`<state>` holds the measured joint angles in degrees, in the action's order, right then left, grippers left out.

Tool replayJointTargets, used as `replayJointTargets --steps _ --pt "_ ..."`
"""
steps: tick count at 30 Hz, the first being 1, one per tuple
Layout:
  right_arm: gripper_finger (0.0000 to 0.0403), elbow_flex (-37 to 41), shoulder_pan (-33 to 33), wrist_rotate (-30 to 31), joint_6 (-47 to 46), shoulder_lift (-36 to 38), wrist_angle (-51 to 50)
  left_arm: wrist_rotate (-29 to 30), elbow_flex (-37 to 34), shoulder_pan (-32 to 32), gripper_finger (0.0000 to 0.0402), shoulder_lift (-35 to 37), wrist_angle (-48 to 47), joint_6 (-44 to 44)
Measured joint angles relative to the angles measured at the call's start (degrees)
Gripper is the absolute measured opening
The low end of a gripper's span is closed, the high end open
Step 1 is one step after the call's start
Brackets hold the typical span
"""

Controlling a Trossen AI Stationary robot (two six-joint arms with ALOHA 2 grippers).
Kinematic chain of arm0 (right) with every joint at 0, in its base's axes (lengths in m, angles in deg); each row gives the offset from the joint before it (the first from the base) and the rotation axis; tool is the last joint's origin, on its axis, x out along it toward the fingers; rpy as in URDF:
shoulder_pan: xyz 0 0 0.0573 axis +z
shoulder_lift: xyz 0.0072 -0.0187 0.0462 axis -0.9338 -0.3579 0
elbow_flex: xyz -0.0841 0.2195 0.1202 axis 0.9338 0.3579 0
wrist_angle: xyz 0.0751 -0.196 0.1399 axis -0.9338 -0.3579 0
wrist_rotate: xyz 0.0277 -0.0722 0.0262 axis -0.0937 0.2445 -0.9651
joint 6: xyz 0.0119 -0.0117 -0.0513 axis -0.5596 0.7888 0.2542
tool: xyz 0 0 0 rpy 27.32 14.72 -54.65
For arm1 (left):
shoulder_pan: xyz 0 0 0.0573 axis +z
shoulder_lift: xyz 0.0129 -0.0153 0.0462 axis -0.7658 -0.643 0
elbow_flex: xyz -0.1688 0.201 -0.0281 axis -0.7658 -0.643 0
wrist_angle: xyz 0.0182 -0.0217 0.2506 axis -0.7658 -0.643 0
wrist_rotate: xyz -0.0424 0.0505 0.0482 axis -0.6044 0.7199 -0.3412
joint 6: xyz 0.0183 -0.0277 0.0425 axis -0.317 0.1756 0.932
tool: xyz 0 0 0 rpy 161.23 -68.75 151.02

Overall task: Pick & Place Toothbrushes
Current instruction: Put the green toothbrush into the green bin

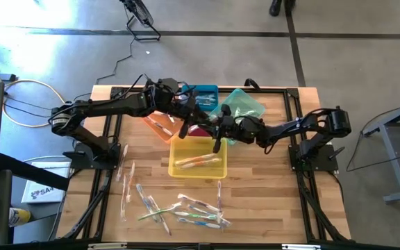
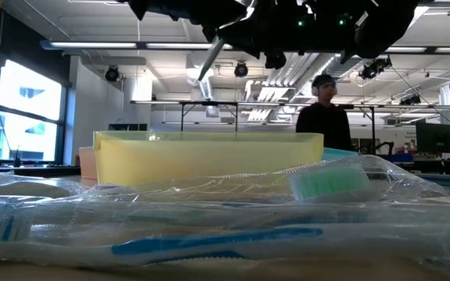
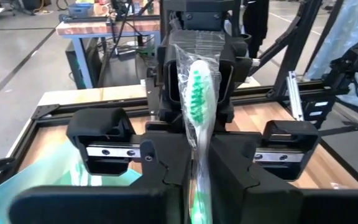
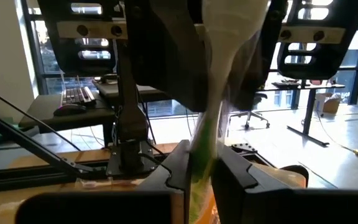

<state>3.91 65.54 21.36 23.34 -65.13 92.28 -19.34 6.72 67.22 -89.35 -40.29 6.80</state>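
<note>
Both grippers are meeting above the middle of the table (image 1: 269,208), over the far edge of the yellow bin (image 1: 197,157), and both are pinching one wrapped green toothbrush (image 3: 197,99). The left gripper (image 3: 197,180) is squeezing its narrow fingers on the head end, and the right gripper (image 4: 205,171) is clamping its narrow fingers on the same brush from the opposite side. In the low view the brush is hanging slanted, well above the yellow bin's rim, with clear air beneath it.

Two toothbrushes are lying inside the yellow bin. A loose pile of toothbrushes (image 1: 186,208) is sitting on the near part of the table, apart from the bins, leaving bare wood along the right edge. An orange bin (image 1: 160,125), a blue bin (image 1: 201,94) and a green bin (image 1: 245,104) are crowding the far side behind the grippers. A person (image 2: 325,117) is standing in the room beyond.
</note>
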Motion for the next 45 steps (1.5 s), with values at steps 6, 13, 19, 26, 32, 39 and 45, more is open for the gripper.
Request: replayJointTargets --steps 6,13,19,26,32,39,45 --pt "0.0033 0.00 -0.04 0.32 -0.23 0.00 -0.07 2.24 0.00 0.00 0.0082 0.04 0.02 -0.02" --pt "0.0033 0.00 0.00 0.09 -1.42 0.00 -0.11 3.34 0.02 0.00 0.0133 0.04 0.04 -0.02" --pt "0.0033 0.00 0.00 0.09 -1.44 0.00 -0.12 4.97 0.05 0.00 0.0183 0.04 0.00 -0.04" --pt "0.0033 0.00 0.00 0.03 -1.44 0.00 -0.12 5.16 0.07 0.02 0.0211 0.04 -0.04 -0.04" --pt "0.0033 0.00 0.00 0.43 -1.46 0.00 -0.12 5.16 0.07 0.02 0.0212 0.04 -0.36 -0.47" --pt "0.0034 0.00 0.00 1.51 -1.65 0.00 -0.09 4.81 0.07 0.02 0.0211 0.04 -1.54 -2.17" --pt "0.0034 0.00 0.00 1.72 -4.55 0.00 -0.36 4.68 0.07 0.04 0.0211 0.65 -3.28 -1.97"
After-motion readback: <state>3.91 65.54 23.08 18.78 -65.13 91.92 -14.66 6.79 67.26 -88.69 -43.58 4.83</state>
